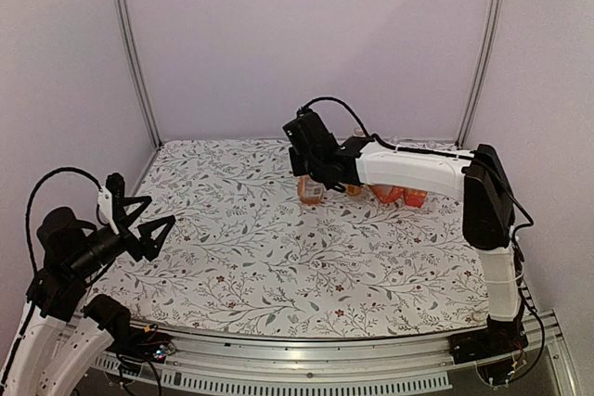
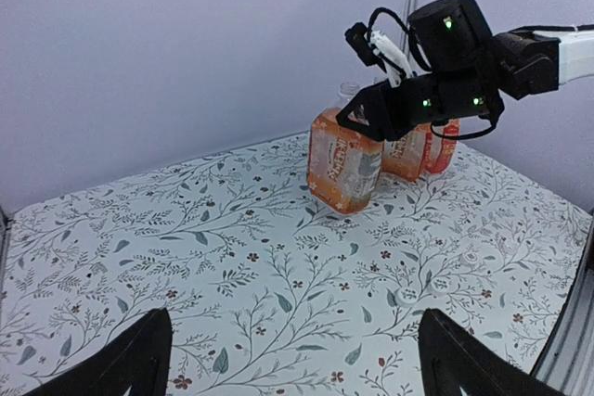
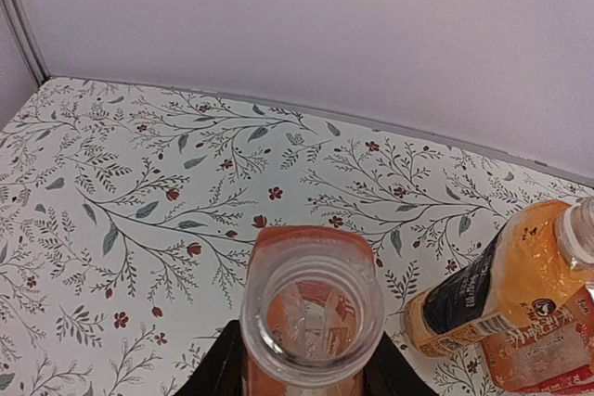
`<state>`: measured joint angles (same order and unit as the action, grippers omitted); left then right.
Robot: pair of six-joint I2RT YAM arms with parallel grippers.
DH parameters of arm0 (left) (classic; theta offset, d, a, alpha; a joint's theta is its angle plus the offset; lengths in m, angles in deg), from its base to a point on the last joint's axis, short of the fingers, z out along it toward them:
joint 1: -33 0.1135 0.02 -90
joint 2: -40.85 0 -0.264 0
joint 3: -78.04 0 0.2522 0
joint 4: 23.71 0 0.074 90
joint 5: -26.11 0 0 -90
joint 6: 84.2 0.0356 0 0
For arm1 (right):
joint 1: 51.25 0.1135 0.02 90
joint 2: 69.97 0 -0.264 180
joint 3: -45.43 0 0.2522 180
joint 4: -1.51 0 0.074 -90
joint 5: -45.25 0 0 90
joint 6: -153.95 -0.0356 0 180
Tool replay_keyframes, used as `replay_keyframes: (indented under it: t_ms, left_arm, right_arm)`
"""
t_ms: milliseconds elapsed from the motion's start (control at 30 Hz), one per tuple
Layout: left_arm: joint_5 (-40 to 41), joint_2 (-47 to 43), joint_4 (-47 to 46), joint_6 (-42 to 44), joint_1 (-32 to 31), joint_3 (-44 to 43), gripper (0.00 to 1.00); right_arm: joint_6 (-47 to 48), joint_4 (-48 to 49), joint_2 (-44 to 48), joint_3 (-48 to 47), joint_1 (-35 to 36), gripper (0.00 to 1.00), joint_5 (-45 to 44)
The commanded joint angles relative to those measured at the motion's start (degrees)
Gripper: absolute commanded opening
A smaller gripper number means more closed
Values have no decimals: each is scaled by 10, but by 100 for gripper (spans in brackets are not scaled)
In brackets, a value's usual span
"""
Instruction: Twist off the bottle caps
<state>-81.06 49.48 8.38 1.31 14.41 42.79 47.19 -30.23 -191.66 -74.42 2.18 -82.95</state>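
While the right fingers (image 1: 311, 181) clamp a bottle (image 3: 311, 322) near the counter's (image 1: 278, 271) far edge, its mouth uncapped, the left fingers (image 1: 156, 216) hang spread wide and empty; where the caps lie I cannot tell.

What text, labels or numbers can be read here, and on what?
No text is legible.
Open bottle, red label: print too blurred to read.
Dark-labelled bottle: white script and a round logo, too small to read.
Tablecloth: floral pattern, no text.
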Motion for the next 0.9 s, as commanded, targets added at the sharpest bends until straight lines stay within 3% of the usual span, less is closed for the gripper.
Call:
replay_keyframes:
  t_ms: [0,333,400,567,867]
  left_arm:
    - [-5,-4,-3,4,10,13,92]
    - [-10,-6,-6,4,14,15,92]
    - [-12,-5,-6,3,14,15,92]
    - [-13,-5,-6,3,16,15,92]
    - [-23,-7,-7,2,17,15,92]
  right_arm:
    - [-18,38,-53,-33,-4,8,-55]
    - [-52,46,-108,-39,-30,11,-45]
    - [-52,45,-113,-40,-32,20,-44]
    - [-40,34,-119,-51,-35,57,-21]
    - [-13,17,-103,-56,-35,84,-5]
